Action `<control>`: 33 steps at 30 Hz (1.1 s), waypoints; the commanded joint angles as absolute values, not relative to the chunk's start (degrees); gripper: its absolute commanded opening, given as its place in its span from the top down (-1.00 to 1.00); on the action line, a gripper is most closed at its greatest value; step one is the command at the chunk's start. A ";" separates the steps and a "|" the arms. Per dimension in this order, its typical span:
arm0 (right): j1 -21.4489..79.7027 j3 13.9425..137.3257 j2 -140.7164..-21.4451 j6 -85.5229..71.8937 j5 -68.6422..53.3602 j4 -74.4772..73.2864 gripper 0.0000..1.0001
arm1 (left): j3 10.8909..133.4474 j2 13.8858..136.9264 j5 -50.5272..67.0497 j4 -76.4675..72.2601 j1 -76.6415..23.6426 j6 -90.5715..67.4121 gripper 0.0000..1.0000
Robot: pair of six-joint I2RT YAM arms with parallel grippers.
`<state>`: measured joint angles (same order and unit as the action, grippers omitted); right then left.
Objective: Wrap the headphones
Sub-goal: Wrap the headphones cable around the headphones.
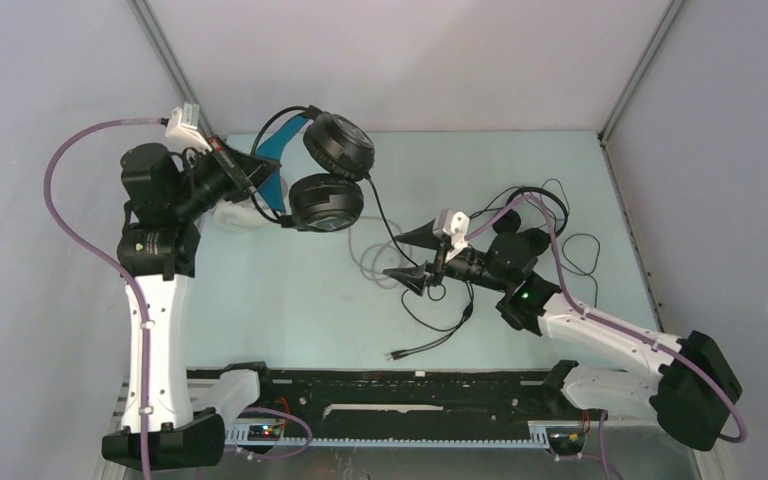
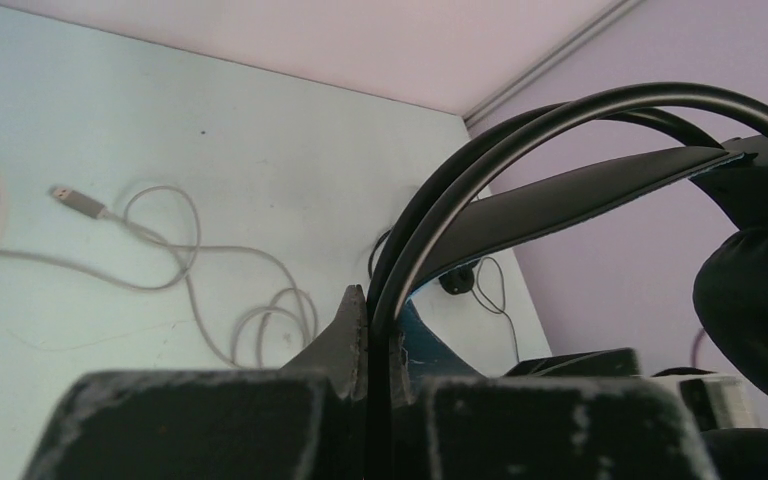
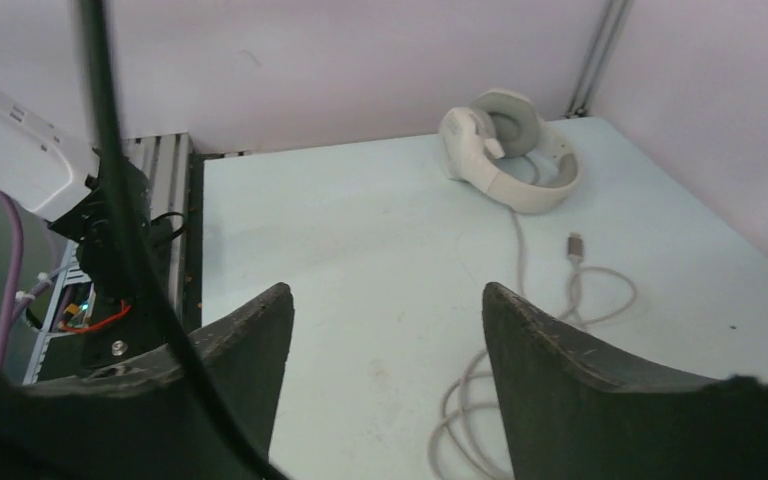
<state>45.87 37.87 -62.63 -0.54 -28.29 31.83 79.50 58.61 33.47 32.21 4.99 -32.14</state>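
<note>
My left gripper is shut on the thin black bands of the black over-ear headphones, which have a blue headband and hang lifted above the table's far left. In the left wrist view the bands rise from between the shut fingers. Their black cable trails down onto the table. My right gripper is open mid-table with the black cable running between its fingers. The white headphones lie flat with their grey cable loose. The small black headphones lie behind the right arm.
The white headphones sit mostly hidden under the left arm. The grey cable's loops lie just left of the right gripper, its plug loose. Thin black cord spreads at far right. Walls enclose the table; a black rail runs along the near edge.
</note>
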 commanded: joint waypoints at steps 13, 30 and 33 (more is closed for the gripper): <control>46.76 28.92 -61.84 -2.14 -18.98 45.51 0.37 | 81.77 57.02 44.89 18.06 3.99 -43.97 1.00; 46.15 33.95 -65.68 -2.28 -18.94 47.48 1.00 | 76.79 55.50 44.93 16.58 -18.62 -42.84 1.00; 46.16 34.98 -66.80 -2.45 -17.98 47.90 1.00 | 75.71 55.15 44.83 17.80 -21.51 -41.01 1.00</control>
